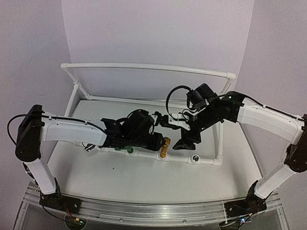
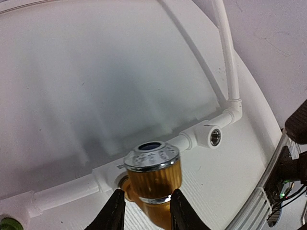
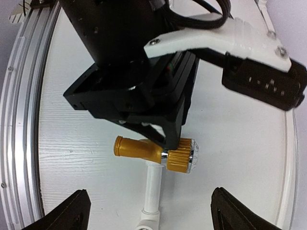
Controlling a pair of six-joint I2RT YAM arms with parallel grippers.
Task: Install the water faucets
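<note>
The brass-gold water faucet sits in a socket of the white pipe frame, its chrome-capped knob facing the left wrist camera. My left gripper straddles its neck with the fingers slightly parted. A strip of white shows between the left finger and the brass. From the right wrist view the gold faucet lies across the pipe, under the left gripper's black body. My right gripper hangs above it, wide open with nothing held. A green faucet stands in the frame just left of the gold one.
An unfilled socket faces forward near the frame's right corner and also shows in the left wrist view. The frame's rear rail stands high at the back. Both grippers crowd the front rail. A small grey metal piece peeks out under the left arm.
</note>
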